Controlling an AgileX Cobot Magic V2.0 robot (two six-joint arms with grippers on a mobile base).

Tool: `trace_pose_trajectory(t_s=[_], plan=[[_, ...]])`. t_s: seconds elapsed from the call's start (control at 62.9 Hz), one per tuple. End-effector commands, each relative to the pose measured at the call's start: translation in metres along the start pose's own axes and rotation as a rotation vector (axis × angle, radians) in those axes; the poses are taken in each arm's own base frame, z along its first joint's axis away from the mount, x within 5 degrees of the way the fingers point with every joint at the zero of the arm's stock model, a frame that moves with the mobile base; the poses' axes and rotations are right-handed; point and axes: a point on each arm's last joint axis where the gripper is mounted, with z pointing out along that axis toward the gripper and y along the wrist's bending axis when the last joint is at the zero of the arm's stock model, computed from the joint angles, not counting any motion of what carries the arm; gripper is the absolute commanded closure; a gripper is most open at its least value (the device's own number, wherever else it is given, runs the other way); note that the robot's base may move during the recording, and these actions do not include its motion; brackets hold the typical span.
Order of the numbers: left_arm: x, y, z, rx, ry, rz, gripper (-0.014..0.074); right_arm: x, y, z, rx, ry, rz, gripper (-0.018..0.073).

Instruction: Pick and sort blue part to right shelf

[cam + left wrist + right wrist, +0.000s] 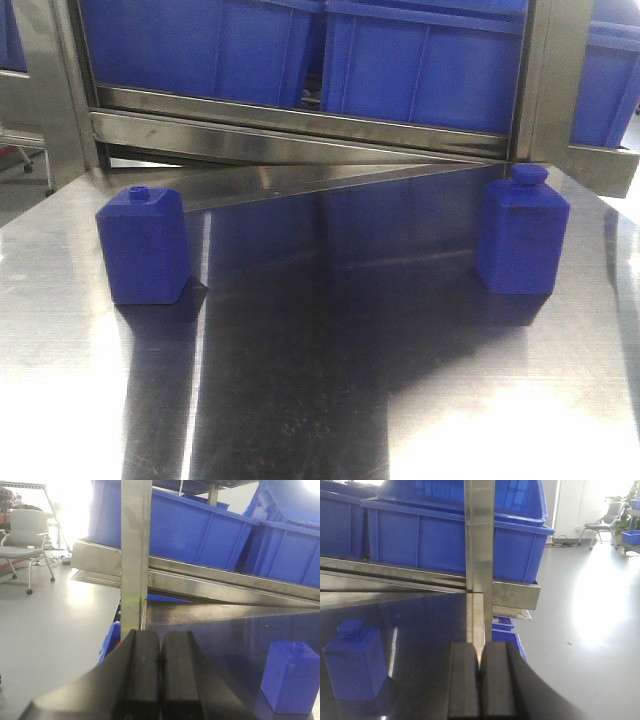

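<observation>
The fingers [495, 685] of the right gripper [480, 652] are pressing flat together with nothing between them, and the left gripper [161, 647] is sitting clenched and empty in the same way. The blue part [522, 235], the one with the wide flat knob cap, is standing upright on the right side of the steel table [320, 400], well apart from the narrow-necked blue block [145, 245] at the left and near the right shelf [300, 125] carrying its blue bins [420, 60]. In the right wrist view it is showing off to the left of the gripper's line, so the reach is probably only beginning. Doing it well is likely meaning 3 things: spreading the jaws wide before closing in, swinging left until the square body is sitting centred between the fingers, and gripping the 2 flat sides below the sloped shoulders rather than the cap, keeping the block upright on the slick steel.
</observation>
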Motion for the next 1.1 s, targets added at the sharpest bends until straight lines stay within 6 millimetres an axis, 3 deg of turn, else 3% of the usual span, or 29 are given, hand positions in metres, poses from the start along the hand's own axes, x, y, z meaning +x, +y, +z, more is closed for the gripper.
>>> trace_pose_trajectory(t_s=[0.0, 0.302, 0.572, 0.779, 1.081], plan=[[-0.002, 0.000, -0.001, 0.001, -0.087, -0.011, 0.0464, -0.017, 0.000, -0.003, 0.001, -0.134, -0.010, 0.0511], [-0.002, 0.000, -0.001, 0.001, -0.087, -0.011, 0.0464, -0.020, 0.000, -0.004, 0.001, -0.147, -0.010, 0.0511], [-0.002, 0.000, -0.001, 0.001, -0.087, -0.011, 0.0464, -0.053, 0.004, -0.007, -0.013, -0.013, -0.012, 0.0511], [-0.002, 0.000, -0.001, 0.001, -0.087, -0.011, 0.0464, -0.065, 0.005, 0.000, -0.019, 0.162, -0.013, 0.0511], [-0.002, 0.000, -0.001, 0.001, -0.087, -0.011, 0.0464, -0.096, 0.006, 0.021, -0.006, 0.066, 0.020, 0.0511]])
